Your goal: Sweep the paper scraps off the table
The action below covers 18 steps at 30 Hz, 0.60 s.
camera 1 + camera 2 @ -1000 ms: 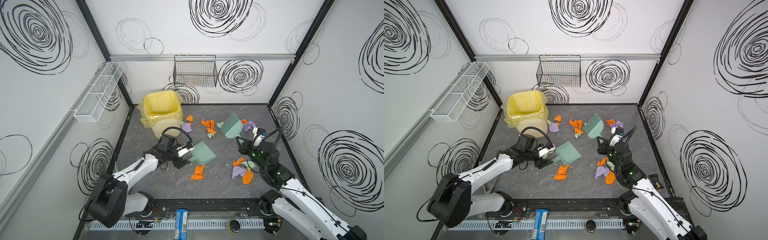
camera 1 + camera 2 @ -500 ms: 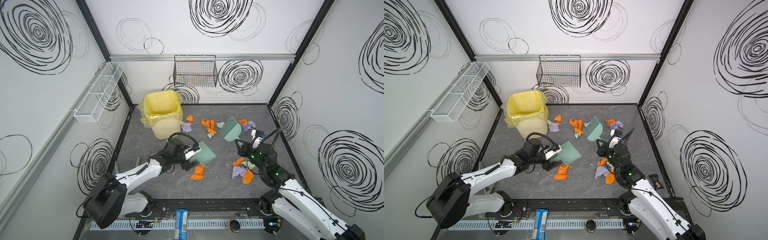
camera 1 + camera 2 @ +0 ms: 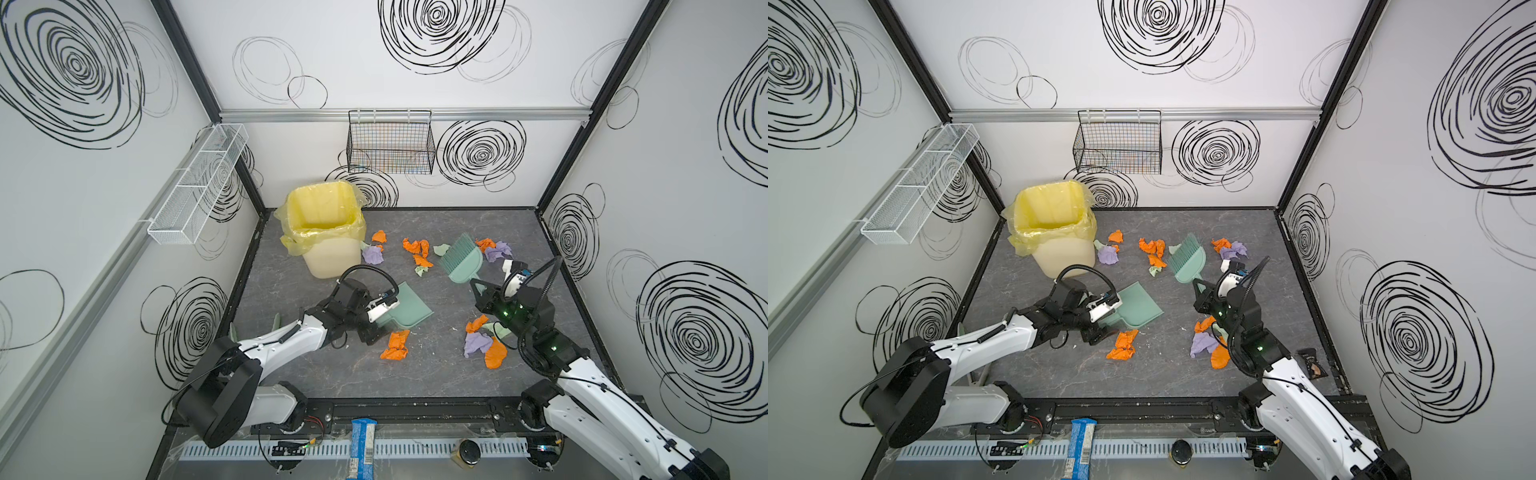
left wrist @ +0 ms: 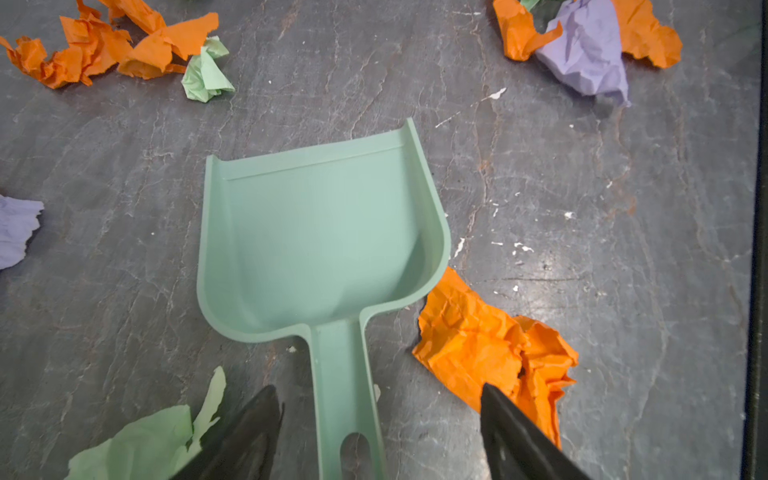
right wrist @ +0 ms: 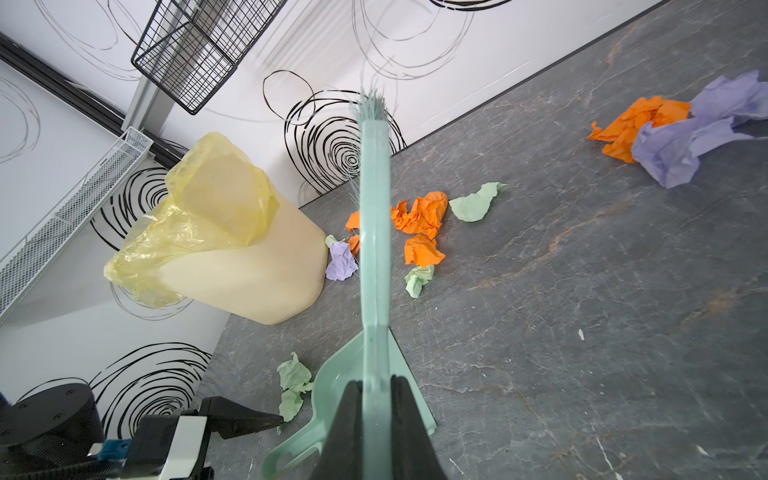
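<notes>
Left pincer (image 3: 383,325) in a top view gapes astride the dustpan (image 3: 409,307) handle, paper scraps (image 3: 417,247) strewn over the bench (image 3: 457,374). Left wrist: both fingers (image 4: 249,436) stand clear of the handle, 1 orange scrap (image 4: 478,345) against the dustpan. Right wrist: right pincer (image 5: 376,384) clenched on the brush (image 5: 374,208), bin (image 5: 249,270) beyond

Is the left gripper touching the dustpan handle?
Apart. The left wrist view shows the left gripper open, with bare table visible on either side of the dustpan handle.
</notes>
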Tool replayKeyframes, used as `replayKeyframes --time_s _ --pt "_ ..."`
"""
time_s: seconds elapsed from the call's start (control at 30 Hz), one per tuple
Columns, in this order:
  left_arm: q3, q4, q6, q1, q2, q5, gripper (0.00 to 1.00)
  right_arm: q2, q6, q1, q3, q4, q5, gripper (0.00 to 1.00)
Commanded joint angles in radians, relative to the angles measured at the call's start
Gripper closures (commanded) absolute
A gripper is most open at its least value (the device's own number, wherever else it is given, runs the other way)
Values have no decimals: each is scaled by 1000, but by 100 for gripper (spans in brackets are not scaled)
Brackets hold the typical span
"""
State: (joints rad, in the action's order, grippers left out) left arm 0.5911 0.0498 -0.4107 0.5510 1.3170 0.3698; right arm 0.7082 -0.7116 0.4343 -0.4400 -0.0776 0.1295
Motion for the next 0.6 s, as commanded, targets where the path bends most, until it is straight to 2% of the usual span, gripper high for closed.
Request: replayKeyframes --time_s 0.0,0.2,0.4,0.57 --pt "-24 -32 -11 -9 17 -1 22 3 -1 -5 4 -46 10 100" --pt "-38 -98 -22 -13 74 -30 22 -1 5 -6 -8 -25 7 100" --pt "-69 -159 -55 -27 54 -34 25 -4 10 -11 2 -24 2 100" --pt "-32 -141 -42 -33 103 -47 28 0 7 -11 12 -34 11 100"
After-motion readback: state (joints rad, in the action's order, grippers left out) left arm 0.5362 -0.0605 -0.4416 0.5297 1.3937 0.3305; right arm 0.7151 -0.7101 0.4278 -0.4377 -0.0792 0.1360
